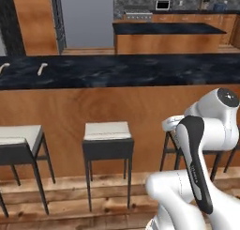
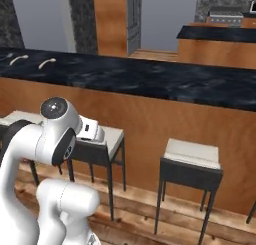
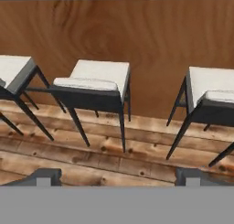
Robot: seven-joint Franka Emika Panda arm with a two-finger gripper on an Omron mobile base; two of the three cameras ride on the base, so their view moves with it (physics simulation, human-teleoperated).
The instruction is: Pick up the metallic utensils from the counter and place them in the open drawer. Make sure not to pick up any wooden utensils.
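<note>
your arm [image 1: 197,163] sits closest to the base cameras, white with dark joints, folded low in front of the counter. ahead of the pincer runs the biggest thing in the scene, the counter [image 1: 140,69]: a long black marble top with faint white veins on a warm brown wood-grain panel [image 3: 114,40], which rises straight ahead of the hand camera. below the pincer lies a wooden plank floor [image 3: 91,159].

between the pincer and the panel you have a row of stools with dark frames and pale seats: one stool [image 3: 93,88] ahead and a little left of the pincer, another stool [image 3: 210,93] ahead to its right, and a third stool [image 3: 13,74] at the far left edge of the hand view. all three stand upright against the panel.

your pincer [image 3: 119,176] has its two dark fingertips [image 3: 45,176] standing wide apart near the bottom of the hand view, as far open as they go, with nothing between them.

smallest of all, up on the counter top and far off to the pincer's left, you can see two pale curved utensils: one utensil [image 1: 42,69] lying on the marble, and a second utensil [image 1: 3,67] further left at the edge of the left base view. they lie near each other but apart. they are too small to tell whether either is metal or wood.
</note>
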